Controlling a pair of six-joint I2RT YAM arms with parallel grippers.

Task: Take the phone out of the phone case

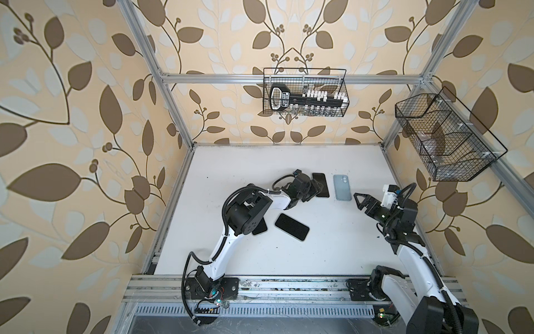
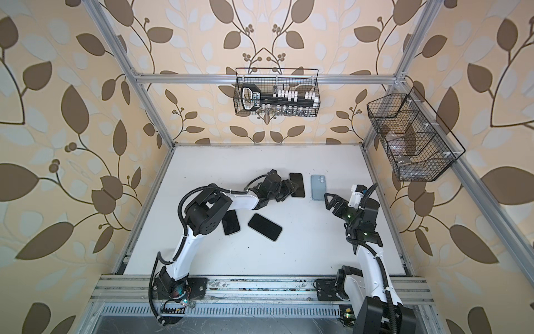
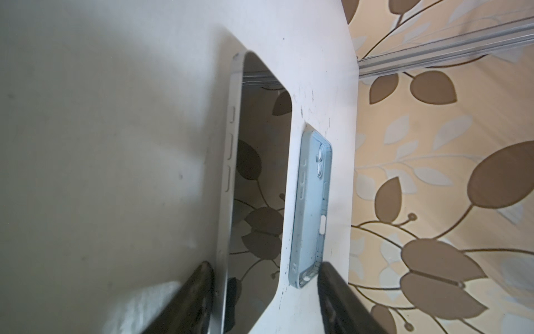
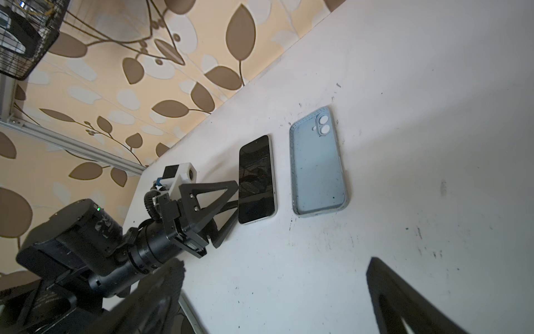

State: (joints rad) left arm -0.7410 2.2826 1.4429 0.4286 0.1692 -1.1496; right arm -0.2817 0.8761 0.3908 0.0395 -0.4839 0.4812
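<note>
Phone [image 1: 321,185] from above: flat, screen up, out of its case, far middle of the counter [image 1: 245,162] in both top views.
Phone case [image 1: 341,187] from above: pale blue, empty, just beside the phone on its right, not touching.
Left pincer [image 1: 315,189] from above: at the phone's near end, hiding its near left corner.
Right pincer [image 1: 359,202] from above: jaws spread wide, holding nothing, near the case's near right corner.
Surroundings from above: spare phone [image 2: 265,227] lies nearer the front; second spare phone [image 2: 231,222] sits partly under the left arm; wire basket [image 1: 344,86] and side basket [image 1: 410,110] hang on the frame.
Left wrist view: fingers [image 3: 199,289] stand apart either side of the phone [image 3: 260,188]; one is at its side edge, the other clear of it, by the phone case [image 3: 310,208] end; no grip.
Right wrist view: phone [image 4: 255,179] and phone case [image 4: 318,164] lie parallel with bare counter between; the left pincer [image 4: 235,193] crowds the phone's end; the right pincer [image 4: 276,261] gapes over bare counter.
</note>
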